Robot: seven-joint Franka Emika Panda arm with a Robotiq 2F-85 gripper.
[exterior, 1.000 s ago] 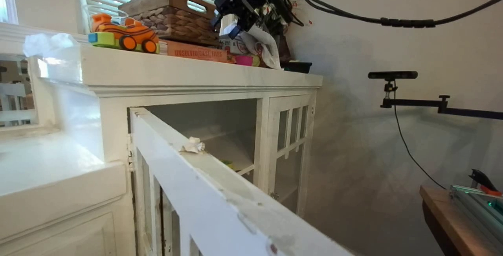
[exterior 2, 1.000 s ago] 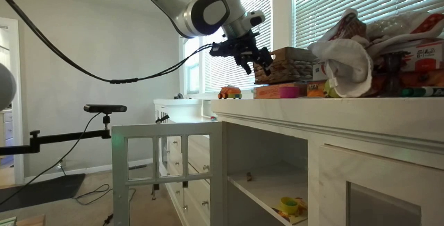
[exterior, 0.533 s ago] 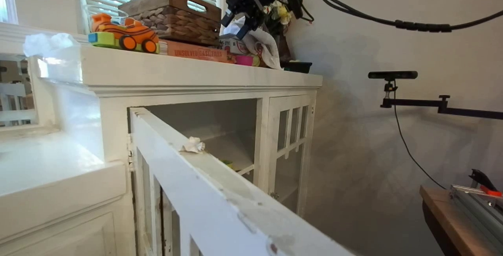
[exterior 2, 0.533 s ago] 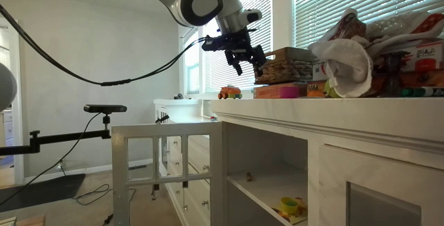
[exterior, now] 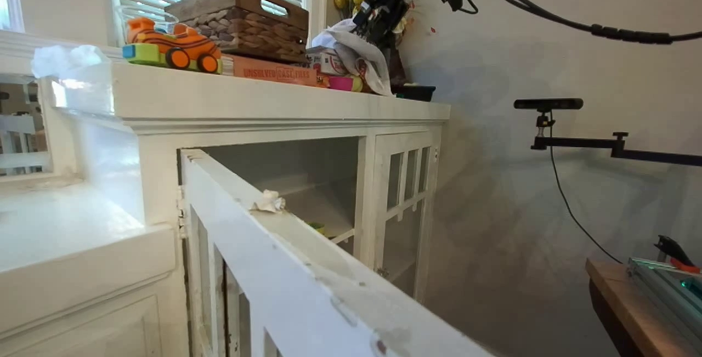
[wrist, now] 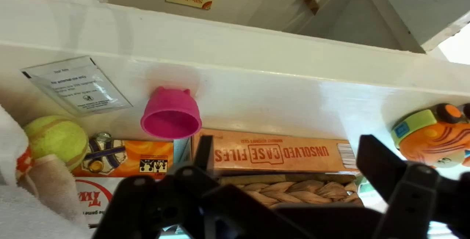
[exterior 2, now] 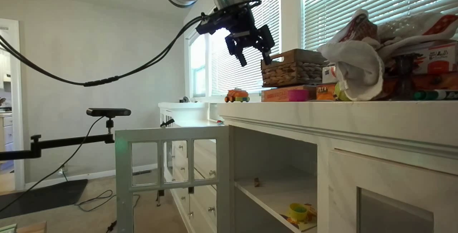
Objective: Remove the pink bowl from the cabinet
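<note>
The pink bowl stands on the top ledge of the white cabinet, near the front, with its opening showing in the wrist view. It also shows in both exterior views, beside the orange box. My gripper is open and empty, in the air above the ledge. In the wrist view its fingers are wide apart over the orange box and basket, and the bowl lies just left of the left finger, apart from it. The cabinet also shows in an exterior view.
A woven basket sits on the orange box. An orange toy car stands at one end, a white cloth at the other. The glass-paned door is open. A yellow cup stands on the inner shelf.
The arm and open gripper have moved right in one exterior view, and left and up in another. The pink bowl, the box and the door have not moved.
</note>
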